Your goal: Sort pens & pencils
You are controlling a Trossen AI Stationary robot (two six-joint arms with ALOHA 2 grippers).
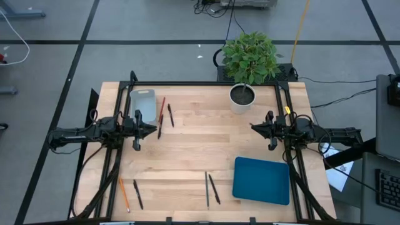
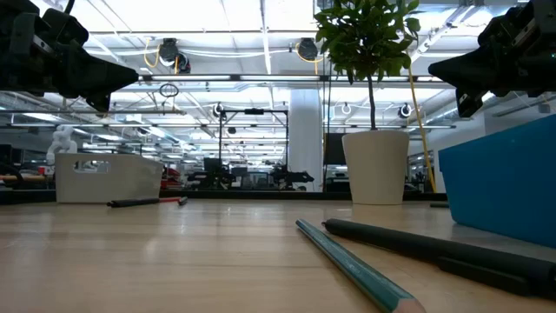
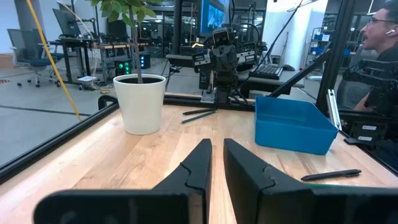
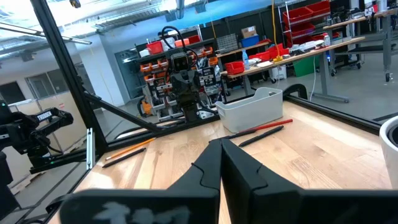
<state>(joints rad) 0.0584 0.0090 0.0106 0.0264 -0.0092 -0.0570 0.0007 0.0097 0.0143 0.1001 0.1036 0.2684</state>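
Observation:
Pens and pencils lie flat on the wooden table in three groups. A red pencil point(image 1: 162, 111) and two black pens point(image 1: 170, 115) rest beside the grey bin point(image 1: 143, 103). An orange pencil point(image 1: 124, 194) and a black pen point(image 1: 137, 194) lie near the front left. A green pencil point(image 1: 206, 189) and a black pen point(image 1: 214, 189) lie left of the blue bin point(image 1: 261, 180). My left gripper point(image 1: 150, 129) hovers just in front of the grey bin with a narrow gap between its fingers point(image 3: 202, 163). My right gripper point(image 1: 255, 128) hovers below the plant pot, shut and empty point(image 4: 221, 149).
A white pot with a green plant point(image 1: 242, 97) stands at the far edge, between the arms. The blue bin takes up the near right corner and the grey bin the far left. Bare wood lies in the table's middle point(image 1: 200, 147). A person point(image 3: 379, 56) sits beyond the table.

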